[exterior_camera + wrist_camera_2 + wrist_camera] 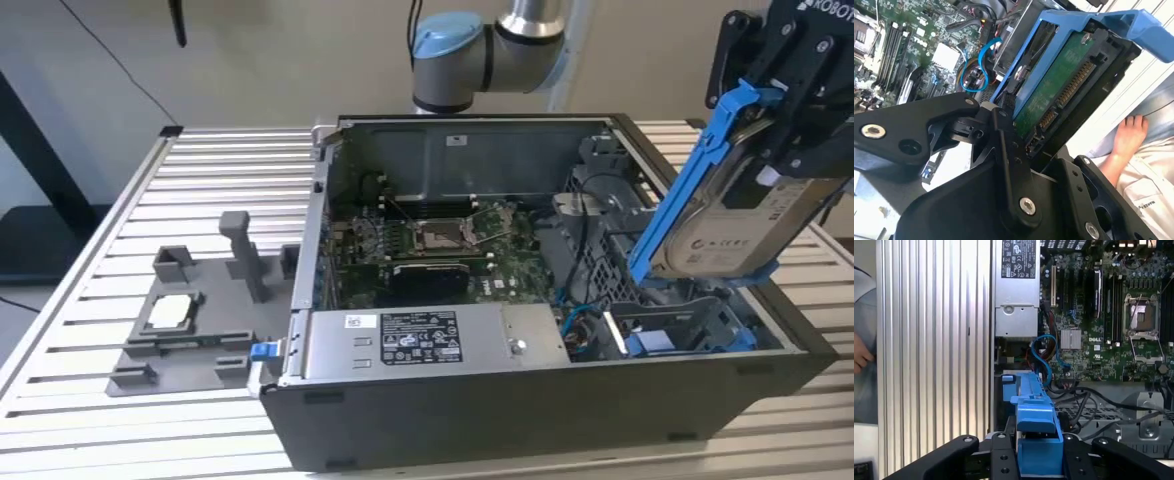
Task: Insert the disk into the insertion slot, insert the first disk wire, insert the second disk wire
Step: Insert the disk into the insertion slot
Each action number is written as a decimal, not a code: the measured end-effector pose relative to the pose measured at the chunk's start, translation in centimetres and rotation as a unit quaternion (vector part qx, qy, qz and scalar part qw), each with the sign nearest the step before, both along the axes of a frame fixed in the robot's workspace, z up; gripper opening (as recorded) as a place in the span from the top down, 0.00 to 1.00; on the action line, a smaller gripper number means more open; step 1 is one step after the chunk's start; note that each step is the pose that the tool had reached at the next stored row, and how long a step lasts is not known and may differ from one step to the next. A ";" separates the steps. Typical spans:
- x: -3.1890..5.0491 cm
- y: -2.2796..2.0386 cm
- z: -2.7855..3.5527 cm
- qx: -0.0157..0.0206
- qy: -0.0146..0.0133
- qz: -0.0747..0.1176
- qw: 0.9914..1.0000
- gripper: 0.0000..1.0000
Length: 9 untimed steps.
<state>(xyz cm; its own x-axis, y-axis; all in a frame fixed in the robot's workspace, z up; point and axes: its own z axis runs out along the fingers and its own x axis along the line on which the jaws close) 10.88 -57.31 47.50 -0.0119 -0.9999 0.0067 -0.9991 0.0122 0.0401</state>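
Case: one open computer case [534, 430] lies on its side on the slatted table [227, 170], nearest in the exterior view, so its inside faces up and can be reached from above.
Power-supply box: one, grey with a label [420, 340], set along the near wall of the case.
Slot: one narrow bay [694, 320] in the lower right of the exterior view, just beside the power-supply box; it holds no disk.
Wire: a loop of blue wire [1046, 352] lies loose by the slot, not plugged into the disk; how many wires there are is not clear.
Disk: one, in its blue carrier [747, 220], in the air at the right of the exterior view, above the slot and clear of it. It is steeply tilted with the lower end toward the slot, judged to line it up for entry.
Gripper: one [781, 120], fingers closed from both sides on the upper end of the disk's carrier, which leaves the lower end free.
Motherboard: one, green [441, 240], further back on the case floor, untouched.
Arm: one; its joint [467, 50] stands behind the case at the upper centre.
Person: one hand [1129, 137] rests outside the case, in the second wrist view.
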 end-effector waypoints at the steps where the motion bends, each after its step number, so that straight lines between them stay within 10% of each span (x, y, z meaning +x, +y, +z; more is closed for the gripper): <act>1: 0.01 0.00 -0.08 0.000 0.000 0.000 1.000 0.67; 9: 0.05 -0.01 -0.93 0.000 -0.007 0.001 1.000 0.67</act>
<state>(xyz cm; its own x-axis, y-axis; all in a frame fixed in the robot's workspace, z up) 10.93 -57.32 46.57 -0.0109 -0.9999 0.0063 -0.9996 0.0111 0.0259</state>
